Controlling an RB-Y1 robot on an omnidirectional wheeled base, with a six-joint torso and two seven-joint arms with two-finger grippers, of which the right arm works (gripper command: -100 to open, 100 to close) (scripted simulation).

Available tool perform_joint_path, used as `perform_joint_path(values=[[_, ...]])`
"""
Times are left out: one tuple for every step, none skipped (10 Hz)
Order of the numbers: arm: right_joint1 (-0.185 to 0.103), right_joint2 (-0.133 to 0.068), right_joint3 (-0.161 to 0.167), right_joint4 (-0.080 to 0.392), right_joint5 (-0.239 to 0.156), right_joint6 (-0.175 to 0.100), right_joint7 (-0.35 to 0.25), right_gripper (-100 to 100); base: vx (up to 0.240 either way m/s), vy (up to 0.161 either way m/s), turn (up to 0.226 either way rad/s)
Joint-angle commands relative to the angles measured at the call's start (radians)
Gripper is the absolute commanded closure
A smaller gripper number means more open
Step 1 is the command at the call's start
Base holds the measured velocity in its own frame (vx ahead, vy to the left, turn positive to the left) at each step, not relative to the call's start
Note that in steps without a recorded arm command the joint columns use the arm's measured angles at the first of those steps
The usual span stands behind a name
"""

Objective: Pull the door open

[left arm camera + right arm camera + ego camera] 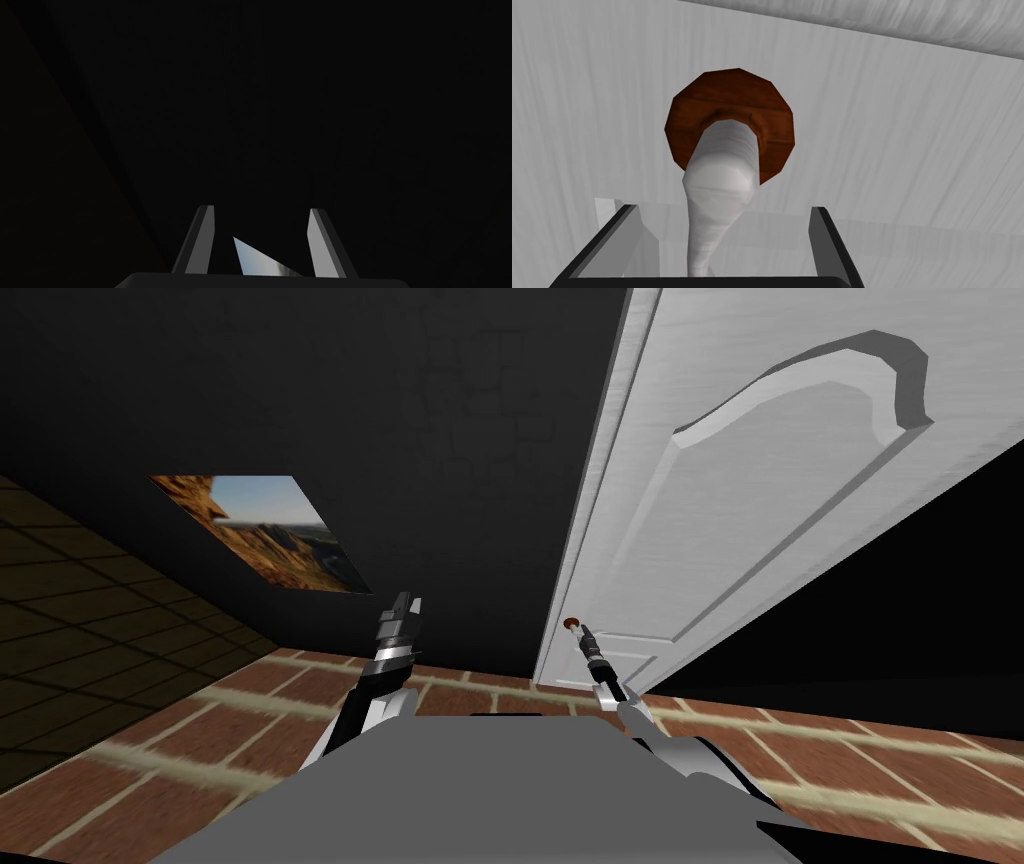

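A white panelled door (760,488) stands in the dark wall, slanted by the camera. Its handle is a pale lever (722,195) on a round brown plate (732,107), low on the door's left edge (572,623). My right gripper (724,209) is open, with the lever running between its two fingers (827,240) and clear gaps on both sides. In the head view the right gripper (582,634) reaches up to the brown plate. My left gripper (405,610) hangs to the left of the door before the dark wall, open and holding nothing (257,240).
A landscape picture (265,531) hangs on the dark wall left of the door. The floor (200,738) is red brick with pale joints. A black area (900,618) lies to the right of and below the door.
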Motion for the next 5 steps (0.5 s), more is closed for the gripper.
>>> perform_joint_path(values=[[0.000,0.000,0.000,0.000,0.000,0.000,0.000,-100,0.061,0.004,0.021],[0.000,0.000,0.000,0.000,0.000,0.000,0.000,100,-0.008,-0.001,-0.018],[0.000,0.000,0.000,0.000,0.000,0.000,0.000,100,-0.022,-0.002,-0.006],[0.000,0.000,0.000,0.000,0.000,0.000,0.000,100,-0.016,-0.005,0.009],[0.000,0.000,0.000,0.000,0.000,0.000,0.000,100,-0.010,-0.003,0.004]])
